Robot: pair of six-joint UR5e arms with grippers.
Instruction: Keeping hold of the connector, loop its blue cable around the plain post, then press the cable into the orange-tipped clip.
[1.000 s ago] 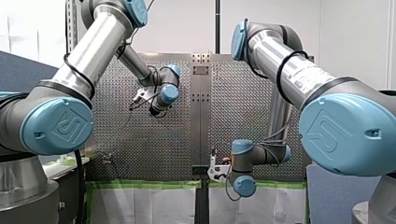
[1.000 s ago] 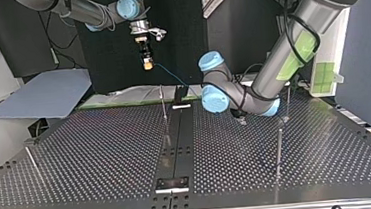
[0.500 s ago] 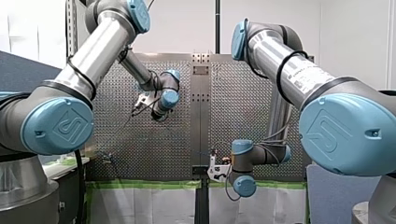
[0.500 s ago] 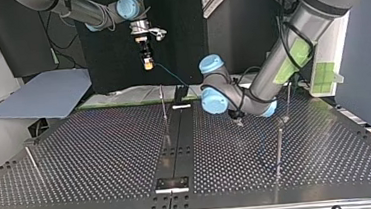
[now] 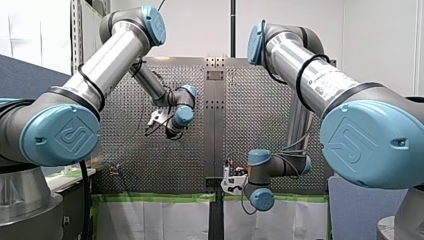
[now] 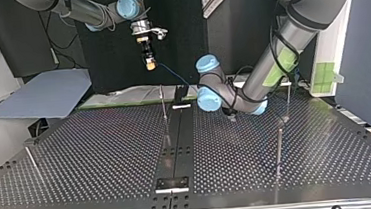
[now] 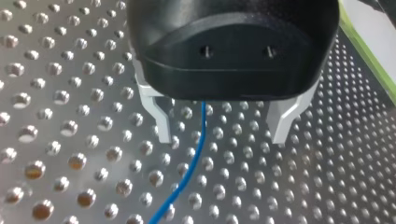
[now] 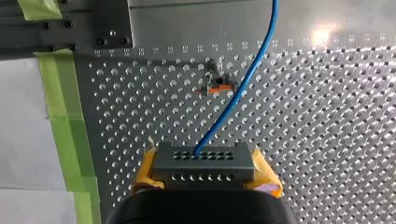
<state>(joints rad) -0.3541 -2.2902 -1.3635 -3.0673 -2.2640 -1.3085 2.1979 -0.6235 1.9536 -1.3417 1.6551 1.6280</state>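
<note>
1. Front view: the lettering [image 5: 325, 82] on my right arm [image 5: 292, 52] cannot be read.
2. Top view: my right claw [image 6: 150, 64] is held high at 11 o'clock.
3. Left wrist view: my left claw [image 7: 220, 137] is spread astride the blue cable [image 7: 198, 149].
4. Right wrist view: the connector [image 8: 204, 161] is clenched by my right claw.

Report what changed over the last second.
My left gripper slid low over the perforated table toward the top view's left. Its fingers are open now, one on each side of the blue cable. My right gripper stayed raised in nearly the same spot, shut on the connector.
</note>
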